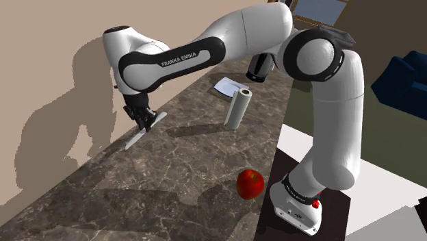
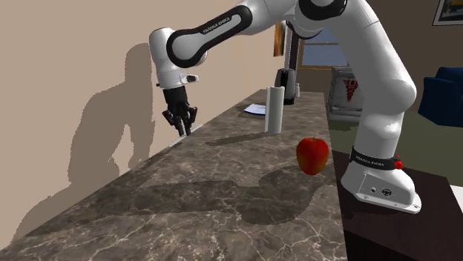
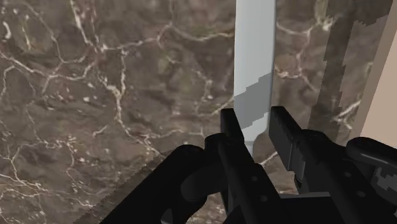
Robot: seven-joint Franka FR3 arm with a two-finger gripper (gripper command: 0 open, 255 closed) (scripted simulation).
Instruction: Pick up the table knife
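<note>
Here, my wrist view shows the gripper (image 3: pixel 254 119) with its jaws open around the pale table knife (image 3: pixel 254 51); the shoulder view adds a red apple (image 1: pixel 250 183) and a paper-towel roll (image 1: pixel 237 108).

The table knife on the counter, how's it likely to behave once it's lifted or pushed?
The table knife looks like a thin, flat, smooth strip, so it is probably stiff, light and somewhat slippery. Being flat, it should slide rather than roll if pushed along the veined counter.

One table knife (image 1: pixel 135 141), one red apple (image 1: pixel 250 183), one white roll (image 1: pixel 237 108) and one paper sheet (image 1: pixel 228 85).
</note>
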